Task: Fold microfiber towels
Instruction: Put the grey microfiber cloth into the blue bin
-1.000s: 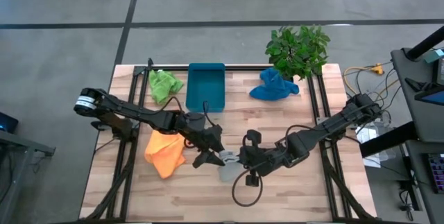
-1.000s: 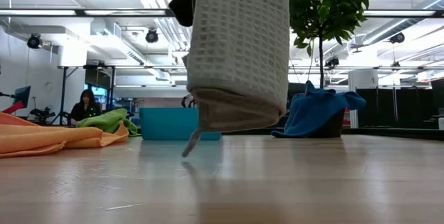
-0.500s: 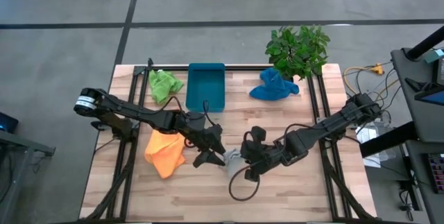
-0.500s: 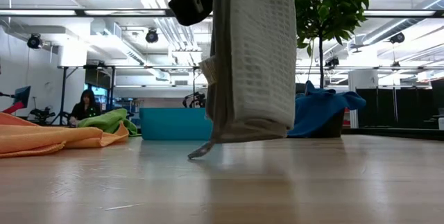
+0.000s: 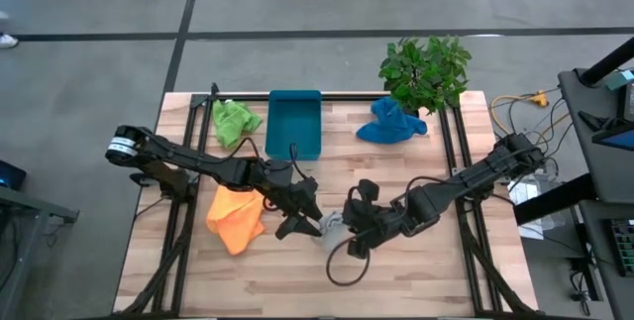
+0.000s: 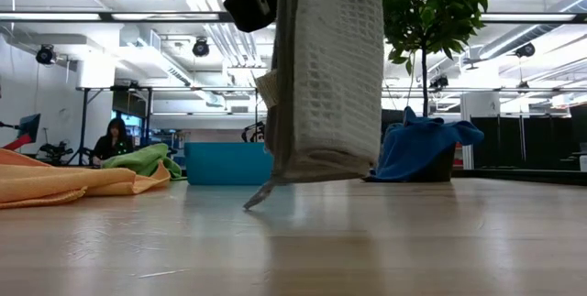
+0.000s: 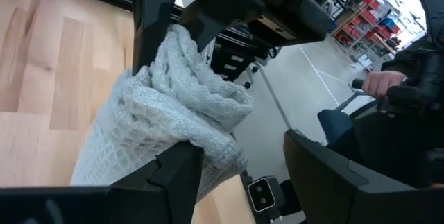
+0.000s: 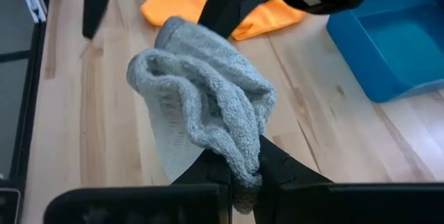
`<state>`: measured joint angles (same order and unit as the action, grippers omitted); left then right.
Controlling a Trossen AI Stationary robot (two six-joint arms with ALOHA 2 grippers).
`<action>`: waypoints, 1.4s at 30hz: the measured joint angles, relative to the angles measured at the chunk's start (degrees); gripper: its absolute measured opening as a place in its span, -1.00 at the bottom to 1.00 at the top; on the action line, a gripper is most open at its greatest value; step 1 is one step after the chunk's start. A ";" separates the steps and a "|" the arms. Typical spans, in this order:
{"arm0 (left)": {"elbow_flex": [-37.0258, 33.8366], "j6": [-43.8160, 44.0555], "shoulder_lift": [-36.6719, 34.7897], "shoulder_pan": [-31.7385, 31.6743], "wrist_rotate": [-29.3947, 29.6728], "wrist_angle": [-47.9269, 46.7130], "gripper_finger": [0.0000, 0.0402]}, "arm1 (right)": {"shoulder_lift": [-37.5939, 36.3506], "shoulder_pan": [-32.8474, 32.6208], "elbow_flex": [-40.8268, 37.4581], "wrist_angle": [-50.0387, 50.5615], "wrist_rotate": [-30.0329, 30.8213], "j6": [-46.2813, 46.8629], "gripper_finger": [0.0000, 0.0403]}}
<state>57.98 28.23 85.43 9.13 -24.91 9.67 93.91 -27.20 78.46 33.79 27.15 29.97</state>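
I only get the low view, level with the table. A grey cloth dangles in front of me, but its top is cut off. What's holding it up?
Observer: The right end effector is shut on the grey towel, pinching a bunched fold.
Operator: Is the other arm gripping it too?
Observer: No. The left end effector is open, its fingers spread, with the cloth close by one finger.
Operator: Where on the table is this?
Observer: From above, near the table's middle, between the two arms. The orange towel lies apart on the left arm's side.
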 joint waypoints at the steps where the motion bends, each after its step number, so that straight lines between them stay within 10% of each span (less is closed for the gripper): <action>1: 0.00 0.00 0.00 0.00 0.17 0.00 -0.06 | -0.02 0.00 0.00 -0.45 0.03 0.10 -0.94; 30: -0.24 -6.60 -0.07 0.37 12.12 -5.76 0.22 | -2.14 0.98 0.00 -2.68 -2.19 9.76 -0.94; 42: -0.33 -10.44 0.45 0.35 6.05 -6.98 0.22 | -2.55 0.83 0.00 -2.70 -5.22 8.79 -0.94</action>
<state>57.65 17.79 85.88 9.47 -18.86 2.69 91.36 -26.37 78.46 31.09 21.93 38.76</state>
